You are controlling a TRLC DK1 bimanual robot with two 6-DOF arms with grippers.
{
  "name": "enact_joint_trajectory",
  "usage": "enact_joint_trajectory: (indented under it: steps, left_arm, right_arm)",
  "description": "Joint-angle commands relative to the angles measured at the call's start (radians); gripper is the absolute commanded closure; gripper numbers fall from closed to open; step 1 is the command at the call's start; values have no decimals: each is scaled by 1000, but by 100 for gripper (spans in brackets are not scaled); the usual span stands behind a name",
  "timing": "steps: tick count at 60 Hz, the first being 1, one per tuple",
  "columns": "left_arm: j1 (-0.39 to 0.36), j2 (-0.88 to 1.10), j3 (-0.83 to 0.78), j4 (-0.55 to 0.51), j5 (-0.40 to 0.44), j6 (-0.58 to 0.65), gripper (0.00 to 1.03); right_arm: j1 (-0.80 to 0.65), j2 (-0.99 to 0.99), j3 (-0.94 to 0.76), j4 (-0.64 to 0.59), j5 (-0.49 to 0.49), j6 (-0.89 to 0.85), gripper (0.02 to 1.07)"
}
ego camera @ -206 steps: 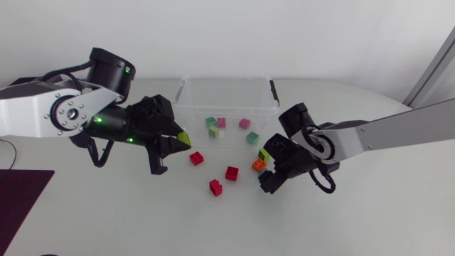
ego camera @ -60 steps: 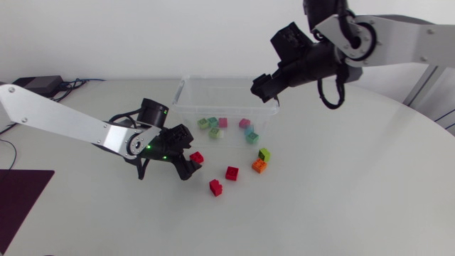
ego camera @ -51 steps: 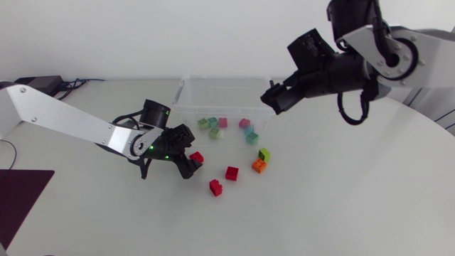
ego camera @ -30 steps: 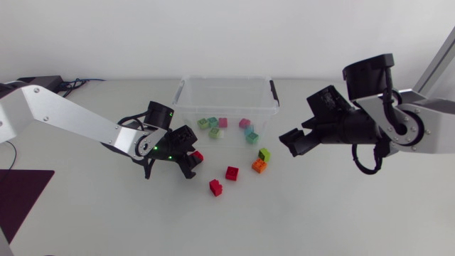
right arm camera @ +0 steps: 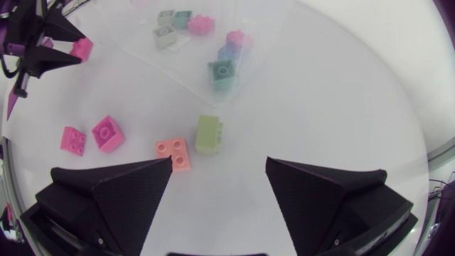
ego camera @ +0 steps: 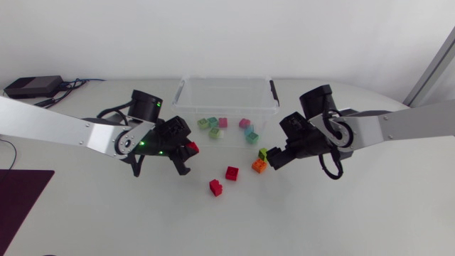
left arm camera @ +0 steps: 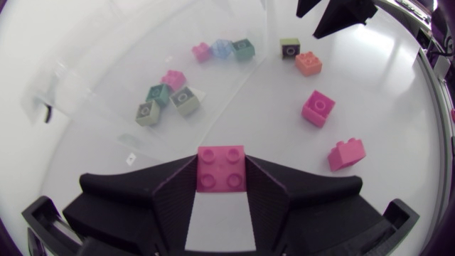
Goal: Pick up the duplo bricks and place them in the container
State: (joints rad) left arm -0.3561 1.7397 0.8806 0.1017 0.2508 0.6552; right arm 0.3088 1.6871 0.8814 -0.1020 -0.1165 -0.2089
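Red brick (left arm camera: 221,168) pinched between left jaws; right jaws wide, lime brick (right arm camera: 208,134) ahead.

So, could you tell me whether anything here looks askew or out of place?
Nothing damaged. The lime brick beside the orange brick seems tipped on its side, studs facing sideways; both lie outside the container, ahead of the open right claw.

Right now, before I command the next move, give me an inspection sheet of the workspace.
Surface: white table.
Job's things: clear container holds several bricks; two red bricks, orange brick, green brick lie outside it.
Clutter: black box at far left corner; dark mat at left edge.
Grippers: left gripper, jaws shut on a red brick; right gripper, jaws open near green brick.
Cables: cords by black box; loop at each wrist.
Surroundings: white wall behind the table; grey rail at right edge.
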Motion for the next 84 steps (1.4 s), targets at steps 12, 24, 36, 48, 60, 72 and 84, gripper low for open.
enact_joint_trajectory:
  steps: [12,24,36,48,60,72,84]
  left_arm:
    - [11,-304,-23,-65,-2,-20,69]
    - [12,-344,57,-68,2,-81,69]
    - [12,-328,103,-39,2,-121,69]
    - [26,-232,202,13,-2,-193,69]
    - [36,-85,330,24,-10,-264,67]
    - [9,66,420,21,-50,-262,15]
    - [5,30,389,9,-54,-256,5]
  right_arm:
    - [33,143,110,36,48,22,16]
    - [59,197,113,71,83,22,24]
    - [73,215,103,94,97,11,70]
    - [67,210,103,24,67,3,80]
    - [55,62,44,-51,67,-20,80]
    - [23,-176,27,-177,58,-41,80]
    - [19,-306,123,-294,57,-43,80]
